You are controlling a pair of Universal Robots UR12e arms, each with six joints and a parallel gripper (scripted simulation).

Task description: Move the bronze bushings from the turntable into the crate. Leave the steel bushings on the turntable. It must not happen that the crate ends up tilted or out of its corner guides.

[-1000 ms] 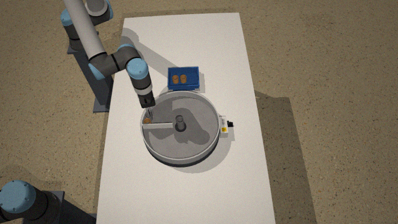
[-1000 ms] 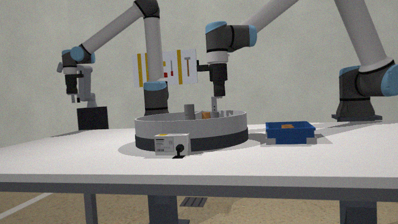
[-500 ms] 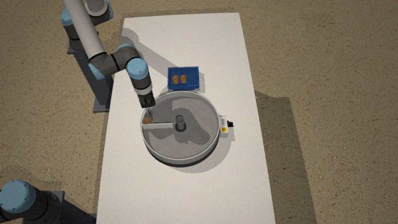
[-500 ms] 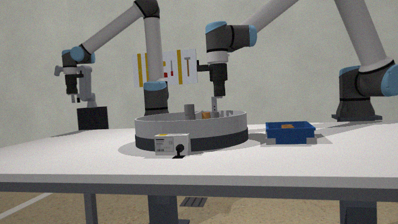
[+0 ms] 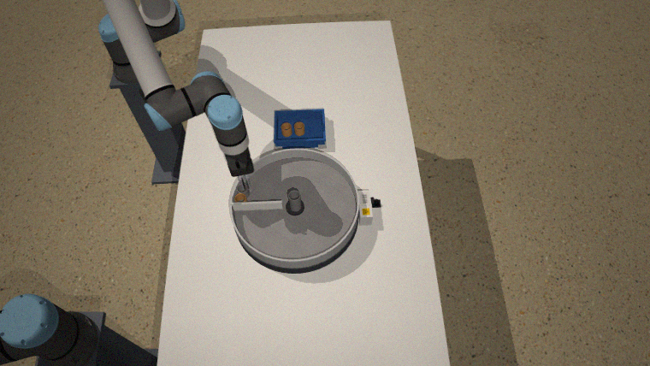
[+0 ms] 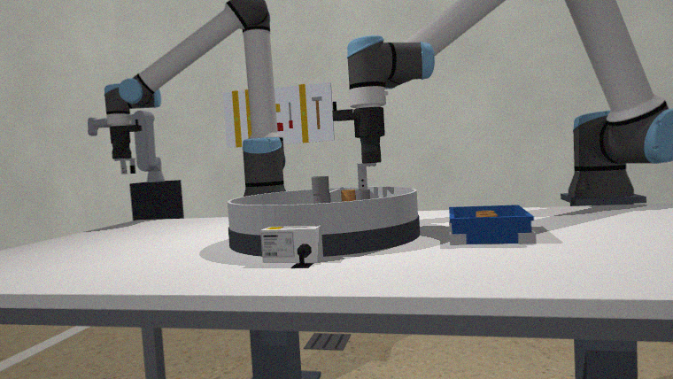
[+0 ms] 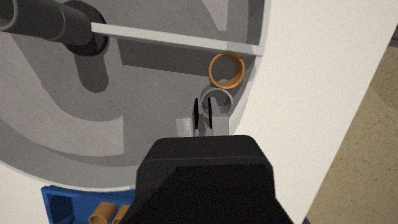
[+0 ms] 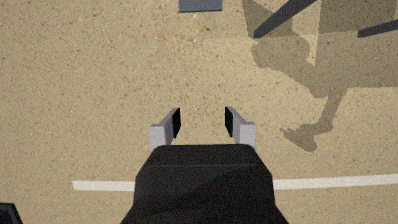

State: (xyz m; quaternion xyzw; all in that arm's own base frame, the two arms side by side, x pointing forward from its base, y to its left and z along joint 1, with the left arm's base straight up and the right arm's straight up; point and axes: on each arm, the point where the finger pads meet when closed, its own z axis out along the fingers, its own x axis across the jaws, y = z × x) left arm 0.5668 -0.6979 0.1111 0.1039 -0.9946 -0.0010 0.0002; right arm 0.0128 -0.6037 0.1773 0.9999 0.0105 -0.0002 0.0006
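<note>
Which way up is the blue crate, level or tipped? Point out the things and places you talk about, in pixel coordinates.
Level: the blue crate (image 5: pixel 311 119) (image 6: pixel 491 231) (image 7: pixel 80 192) sits flat between its visible corner guides (image 6: pixel 526 238).
</note>
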